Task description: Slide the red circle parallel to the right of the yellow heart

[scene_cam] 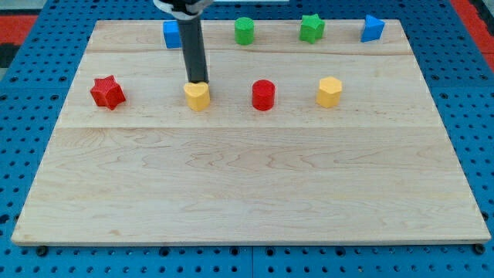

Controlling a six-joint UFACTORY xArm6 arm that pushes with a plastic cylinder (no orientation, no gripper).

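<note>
The red circle (263, 95) stands on the wooden board (247, 177), right of the yellow heart (197, 96) and about level with it, with a gap between them. My tip (197, 81) is at the top edge of the yellow heart, touching or nearly touching it, and well left of the red circle. The dark rod rises from there to the view's top.
A yellow hexagon (329, 91) sits right of the red circle. A red star (107, 92) is at the left. Along the top stand a blue block (171, 34) partly behind the rod, a green cylinder (244, 31), a green star (312, 28) and a blue block (372, 28).
</note>
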